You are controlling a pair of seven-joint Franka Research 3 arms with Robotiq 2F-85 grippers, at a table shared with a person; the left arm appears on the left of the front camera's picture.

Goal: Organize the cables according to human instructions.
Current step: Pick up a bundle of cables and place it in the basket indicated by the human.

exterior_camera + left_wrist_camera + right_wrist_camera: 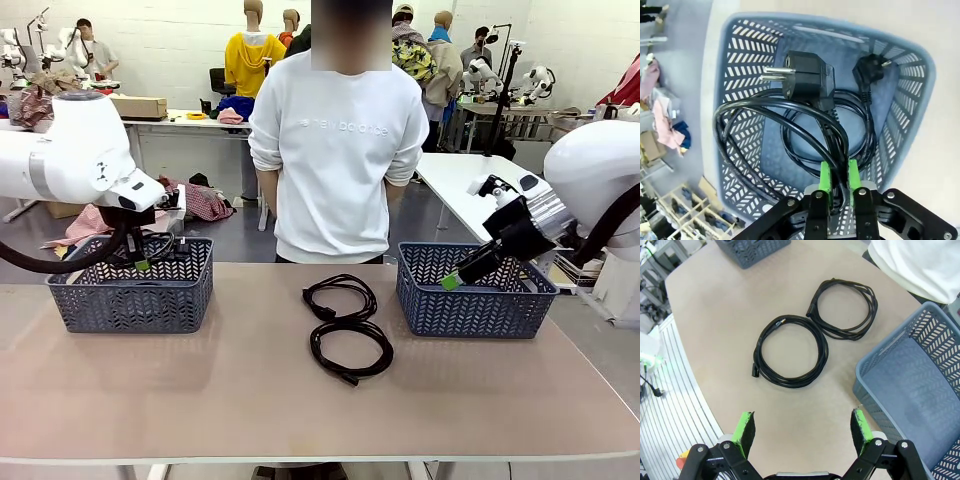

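Two black cables lie coiled mid-table, one (368,297) (845,335) farther off and one (352,374) (790,381) nearer. My left gripper (140,262) (839,176) hangs over the left grey basket (130,300) (750,60), shut on strands of a third cable (765,105), whose coil and large plug (807,80) hang down inside the basket. Under it, another cable (869,69) lies on the basket floor. My right gripper (452,280) (802,430) stands open with nothing between its fingers, above the table by the left rim of the right grey basket (470,305) (900,365).
A person in a white sweater (335,150) stands at the far edge of the table, between the two baskets, arms down. The tan table (200,400) stretches bare in front of both baskets.
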